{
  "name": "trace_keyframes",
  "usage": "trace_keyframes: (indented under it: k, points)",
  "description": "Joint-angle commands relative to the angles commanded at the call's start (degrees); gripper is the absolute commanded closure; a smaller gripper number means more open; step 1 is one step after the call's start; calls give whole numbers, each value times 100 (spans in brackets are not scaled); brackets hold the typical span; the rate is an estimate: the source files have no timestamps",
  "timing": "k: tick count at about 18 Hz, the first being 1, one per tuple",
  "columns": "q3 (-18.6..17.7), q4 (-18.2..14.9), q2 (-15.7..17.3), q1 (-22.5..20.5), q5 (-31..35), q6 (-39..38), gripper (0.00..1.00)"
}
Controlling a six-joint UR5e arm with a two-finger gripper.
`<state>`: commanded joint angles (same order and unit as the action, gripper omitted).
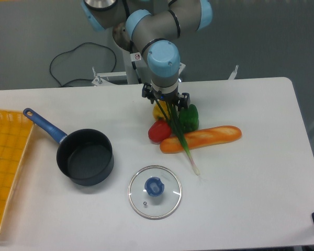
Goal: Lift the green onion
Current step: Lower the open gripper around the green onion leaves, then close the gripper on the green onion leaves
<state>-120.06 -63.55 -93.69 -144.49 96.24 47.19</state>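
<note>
You are at the approach step: the tool [165, 101] hangs over the leafy end of the onion [180, 135], and nothing is lifted yet. The onion lies flat, running from just under the tool away toward the camera and a little to the right. It crosses over the baguette [201, 138], and its pale tip rests on the counter [251, 183] just past the loaf. Its dark leaves fan out right below the tool's fingers.

You can tell from this view that the tool stands wide open, and has not closed on the leaves; the fingers show wide apart with the leaves between them. Treat the grasp as not yet made.

The crowding matters for your next move. A green pepper [188, 117] sits just right of the stalk, a yellow one [159, 111] just left under the tool, and a red one [159, 131] a little nearer the camera on the left. Come straight down between the green and yellow peppers and close across it, not along it. The stalk is thin, so you likely need to close nearly all the way. Then lift straight up, so the tail slides off the baguette without dragging it.
</note>
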Motion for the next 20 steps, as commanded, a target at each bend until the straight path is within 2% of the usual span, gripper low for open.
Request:
trace_keyframes:
  k: [7,20]
  points:
    - [-97,44,53,79,166,18,2]
    - [-62,53,-35,360,553,9,3]
